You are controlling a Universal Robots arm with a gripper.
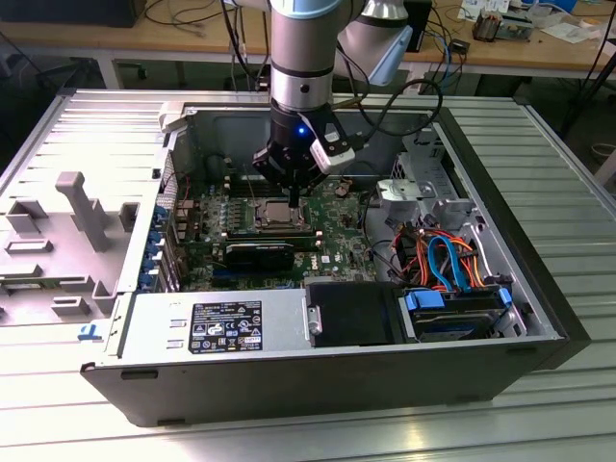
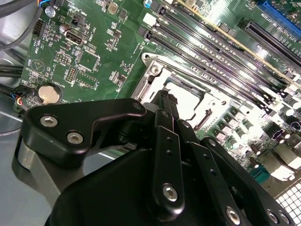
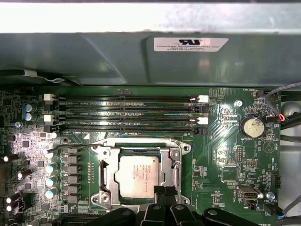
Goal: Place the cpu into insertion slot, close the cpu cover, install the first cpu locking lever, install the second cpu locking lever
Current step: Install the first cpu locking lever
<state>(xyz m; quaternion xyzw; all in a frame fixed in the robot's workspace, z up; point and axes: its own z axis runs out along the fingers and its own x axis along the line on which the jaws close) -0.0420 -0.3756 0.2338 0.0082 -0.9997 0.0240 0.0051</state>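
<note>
The cpu (image 3: 135, 175) lies flat in the insertion slot (image 3: 104, 197) on the green board, its silvery top showing. The cpu cover (image 3: 175, 162) lies down around it as a silver frame. A thin metal lever (image 3: 77, 146) runs along one edge of the socket. My gripper (image 3: 160, 192) hangs right over the socket's rim, fingers shut together, their tips at the edge of the cover beside the chip. In the second wrist view the black fingers (image 2: 165, 141) taper to a point by the cpu (image 2: 186, 101). In the exterior view the gripper (image 1: 292, 195) stands just above the cpu (image 1: 273, 215).
Long black memory slots (image 3: 127, 113) run beside the socket, near the case's grey wall (image 3: 94, 56). A coin battery (image 3: 252, 126) sits on the board. In the exterior view a black drive bay (image 1: 351, 313), orange and blue cables (image 1: 443, 255) and a power supply (image 1: 217, 327) stand inside the case.
</note>
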